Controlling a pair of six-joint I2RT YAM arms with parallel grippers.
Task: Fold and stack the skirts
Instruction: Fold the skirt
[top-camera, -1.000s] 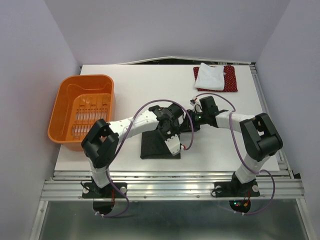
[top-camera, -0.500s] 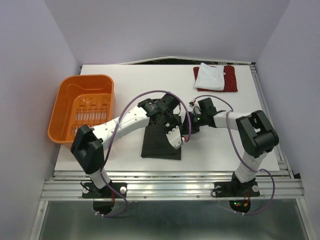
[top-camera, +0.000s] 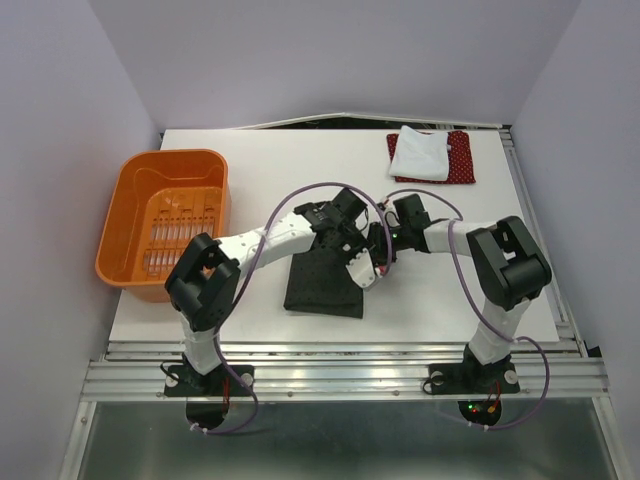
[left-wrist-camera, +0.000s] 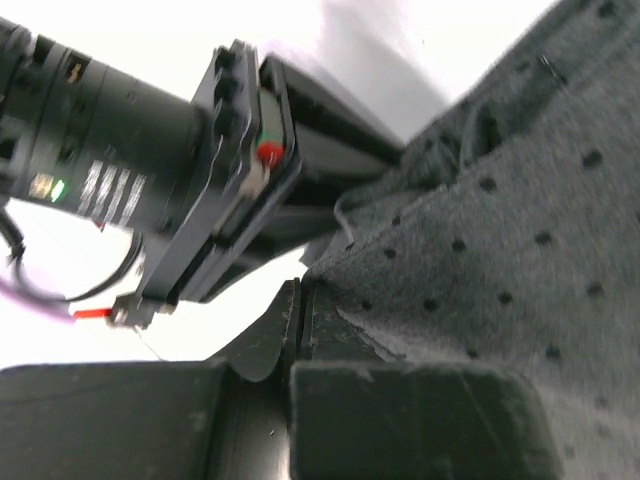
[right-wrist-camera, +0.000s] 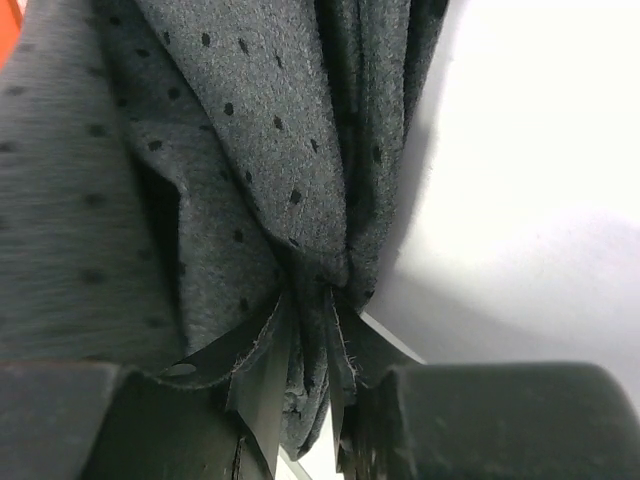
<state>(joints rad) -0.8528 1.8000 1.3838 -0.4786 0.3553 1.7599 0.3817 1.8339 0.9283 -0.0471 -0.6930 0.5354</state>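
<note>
Three skirts in all: one dark grey skirt with fine dots, one plain white skirt, and one red skirt with tiny white dots. One orange plastic basket. One white desk carrying all of these. Two robot arms, one left arm and one right arm, each ending in a single pincer, so two in total: the left pincer and the right pincer. Each pincer has two fingers, making four altogether. Two purple cables, one looping along each arm
</note>
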